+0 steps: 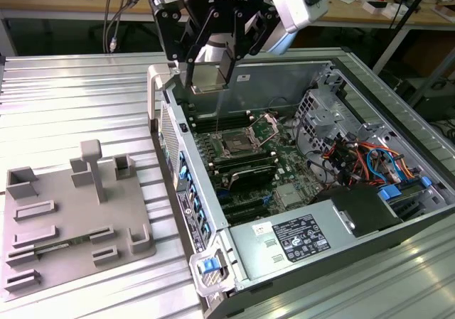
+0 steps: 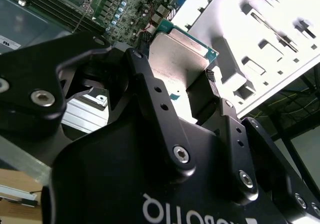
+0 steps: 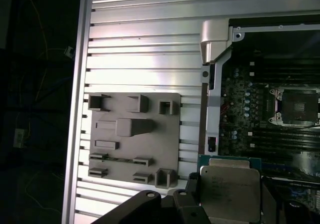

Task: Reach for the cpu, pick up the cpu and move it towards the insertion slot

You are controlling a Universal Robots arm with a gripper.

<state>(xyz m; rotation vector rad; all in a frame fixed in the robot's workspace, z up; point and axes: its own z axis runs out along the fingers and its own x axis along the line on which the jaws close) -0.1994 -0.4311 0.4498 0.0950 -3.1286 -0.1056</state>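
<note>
In the exterior view, a grey plastic fixture [image 1: 71,219] lies on the ribbed metal table [image 1: 78,99] at the exterior view's left; a memory stick sits in two of its holders. To its right is the open computer case [image 1: 313,184], and inside it the green motherboard [image 1: 284,173]. The insertion slot [image 1: 236,146] sits on this board, with its silver frame and dark centre, uncovered.

Above the far-left corner of the case hangs the gripper [image 1: 208,77]. Its jaws are clamped on the cpu [image 1: 207,69], which is in the air, up and to the left of the slot and well apart from it. The chip is held flat between the black fingers [image 1: 190,49].

In both wrist views the cpu [image 2: 182,54] [image 3: 231,191] shows its silvery top plate and thin green rim, pinched at two opposite edges. In the first wrist view, the fixture [image 3: 132,139] is on the table and the slot [image 3: 296,104] is inside the case.
</note>
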